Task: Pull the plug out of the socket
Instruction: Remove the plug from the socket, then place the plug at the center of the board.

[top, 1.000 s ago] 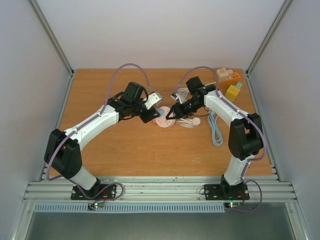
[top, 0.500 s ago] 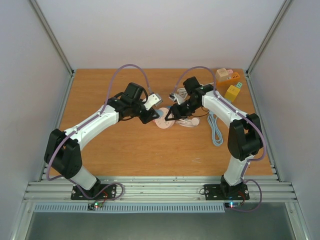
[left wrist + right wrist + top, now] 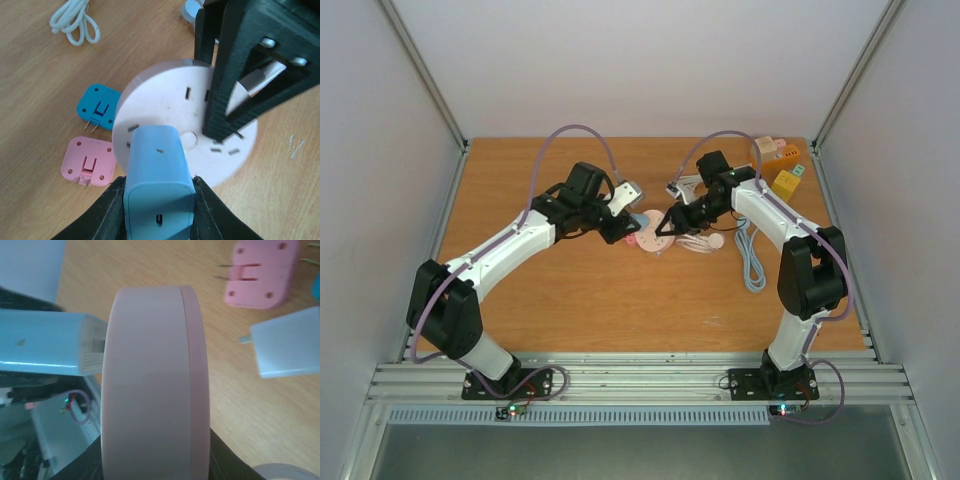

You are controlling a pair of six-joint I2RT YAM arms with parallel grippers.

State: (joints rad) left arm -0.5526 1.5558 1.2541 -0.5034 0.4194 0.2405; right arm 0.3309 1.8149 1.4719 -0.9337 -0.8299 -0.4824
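The plug (image 3: 159,175), a light blue block, is clamped between the fingers of my left gripper (image 3: 159,212), which is shut on it. Its far end meets the face of the socket (image 3: 175,100), a round pale pink disc with several slots. My right gripper (image 3: 152,460) is shut on the rim of the socket (image 3: 150,390), holding it on edge above the table. In the right wrist view the plug (image 3: 45,342) butts against the socket's left face, a dark prong showing at the joint. From above, both grippers meet at the socket (image 3: 650,241) mid-table.
A blue adapter (image 3: 98,107) and a pink adapter (image 3: 87,161) lie on the wood beside the socket. A white cable (image 3: 75,22) is coiled further off. A white plug (image 3: 290,342) lies near. Orange and yellow blocks (image 3: 785,183) and a grey-blue cable (image 3: 752,255) sit at the right.
Both grippers have barely moved with the plug and socket between them. Neither grip has changed.
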